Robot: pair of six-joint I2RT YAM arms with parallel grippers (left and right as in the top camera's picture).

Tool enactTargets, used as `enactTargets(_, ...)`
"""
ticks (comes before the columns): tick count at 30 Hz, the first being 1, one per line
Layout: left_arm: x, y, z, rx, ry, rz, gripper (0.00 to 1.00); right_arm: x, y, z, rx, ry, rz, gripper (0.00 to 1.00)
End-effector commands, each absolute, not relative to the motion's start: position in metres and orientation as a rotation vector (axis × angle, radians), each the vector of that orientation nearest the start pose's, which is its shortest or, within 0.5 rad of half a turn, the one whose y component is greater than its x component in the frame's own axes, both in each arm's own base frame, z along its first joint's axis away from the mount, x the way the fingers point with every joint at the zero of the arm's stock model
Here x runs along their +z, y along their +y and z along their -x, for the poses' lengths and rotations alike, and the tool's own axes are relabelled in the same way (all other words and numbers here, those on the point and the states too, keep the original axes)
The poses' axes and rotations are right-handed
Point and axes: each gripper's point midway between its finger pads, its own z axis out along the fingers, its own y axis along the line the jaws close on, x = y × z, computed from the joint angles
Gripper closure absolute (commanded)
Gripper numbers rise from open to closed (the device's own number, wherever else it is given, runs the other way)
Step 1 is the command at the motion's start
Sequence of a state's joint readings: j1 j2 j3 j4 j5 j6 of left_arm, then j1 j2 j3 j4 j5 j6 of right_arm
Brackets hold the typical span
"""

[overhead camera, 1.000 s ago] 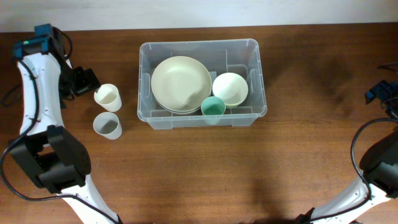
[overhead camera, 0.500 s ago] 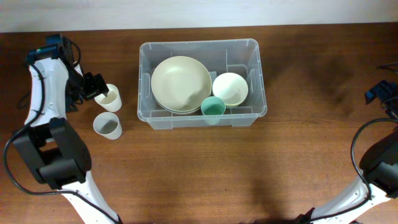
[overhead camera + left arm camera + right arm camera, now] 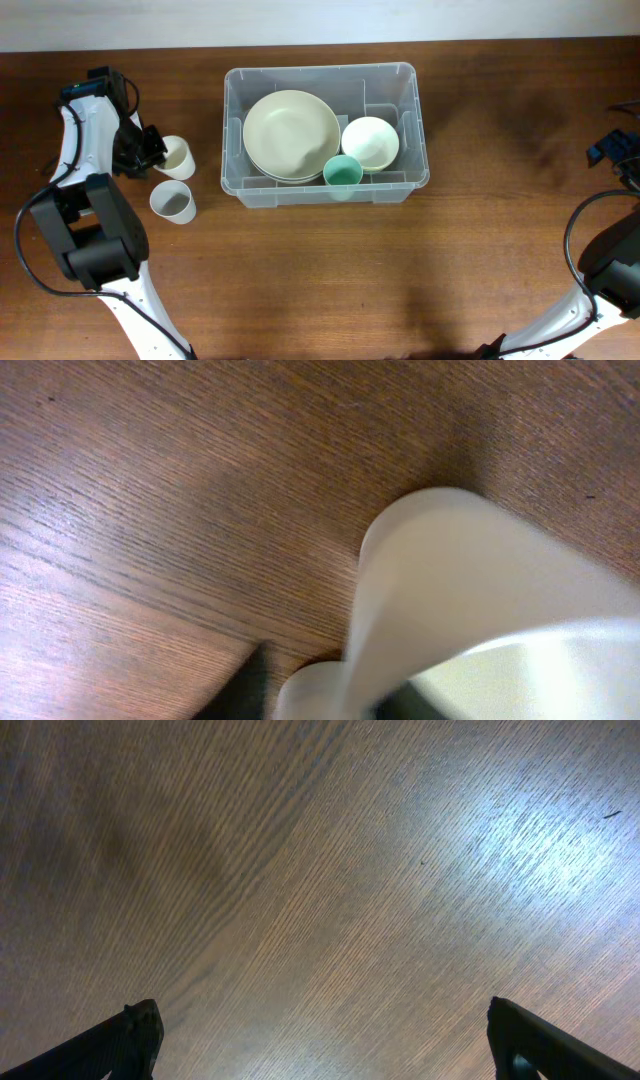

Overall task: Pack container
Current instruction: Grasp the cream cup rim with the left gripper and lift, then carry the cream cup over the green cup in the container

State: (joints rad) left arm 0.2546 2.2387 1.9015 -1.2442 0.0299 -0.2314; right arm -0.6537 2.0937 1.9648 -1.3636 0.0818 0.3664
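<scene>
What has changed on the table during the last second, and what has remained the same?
The left end effector moved right and slightly down in the overhead view, up to the rim of the upper white cup; whether it grips it cannot be told. That cup, the lower white cup, the container with its dishes and the right end effector stayed in place.
</scene>
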Motion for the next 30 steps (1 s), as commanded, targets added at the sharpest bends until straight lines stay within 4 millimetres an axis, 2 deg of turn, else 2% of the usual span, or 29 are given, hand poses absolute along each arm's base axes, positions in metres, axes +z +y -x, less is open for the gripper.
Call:
enactTargets(1, 0.049, 0.105, -0.422, -0.059, 3.055, 0.748, 0.85, 0.127, -0.269, -0.324, -0.155, 2.67, -1.516, 0.01)
enactTargets(4, 0.065, 0.113, -0.435, -0.043, 2.997, 0.745, 0.86, 0.127, -0.269, -0.324, -0.155, 2.67, -1.516, 0.01)
enactTargets(6, 0.088, 0.123, -0.448, -0.041, 2.932, 0.749, 0.99, 0.127, -0.269, -0.324, -0.155, 2.67, -1.516, 0.01)
enactTargets(7, 0.098, 0.127, -0.453, -0.039, 2.908, 0.75, 0.99, 0.127, -0.269, -0.324, -0.155, 2.67, -1.516, 0.01)
enactTargets(10, 0.141, 0.139, -0.465, -0.031, 2.814, 0.75, 0.99, 0.127, -0.269, -0.324, -0.155, 2.67, -1.516, 0.01)
enactTargets(12, 0.178, 0.145, -0.472, -0.025, 2.737, 0.739, 0.99, 0.127, -0.269, -0.324, -0.155, 2.67, -1.516, 0.01)
enactTargets(16, 0.248, 0.142, -0.477, -0.043, 2.591, 0.687, 0.99, 0.127, -0.269, -0.324, -0.155, 2.67, -1.516, 0.01)
enactTargets(18, 0.284, 0.123, -0.479, -0.144, 2.517, 0.616, 0.99, 0.127, -0.269, -0.324, -0.155, 2.67, -1.516, 0.01)
enactTargets(19, 0.304, 0.106, -0.479, -0.223, 2.483, 0.53, 0.99, 0.127, -0.269, -0.324, -0.155, 2.67, -1.516, 0.01)
enactTargets(22, 0.343, 0.054, -0.473, -0.394, 2.418, 0.323, 0.99, 0.127, -0.269, -0.324, -0.155, 2.67, -1.516, 0.01)
enactTargets(25, 0.36, 0.003, -0.464, -0.456, 2.404, 0.135, 0.99, 0.127, -0.269, -0.324, -0.155, 2.67, -1.516, 0.01)
enactTargets(26, 0.363, -0.02, -0.462, -0.471, 2.402, 0.035, 0.99, 0.127, -0.269, -0.324, -0.155, 2.67, -1.516, 0.01)
enactTargets(30, 0.36, -0.102, -0.452, -0.507, 2.413, -0.263, 0.99, 0.127, -0.269, -0.324, -0.155, 2.67, -1.516, 0.01)
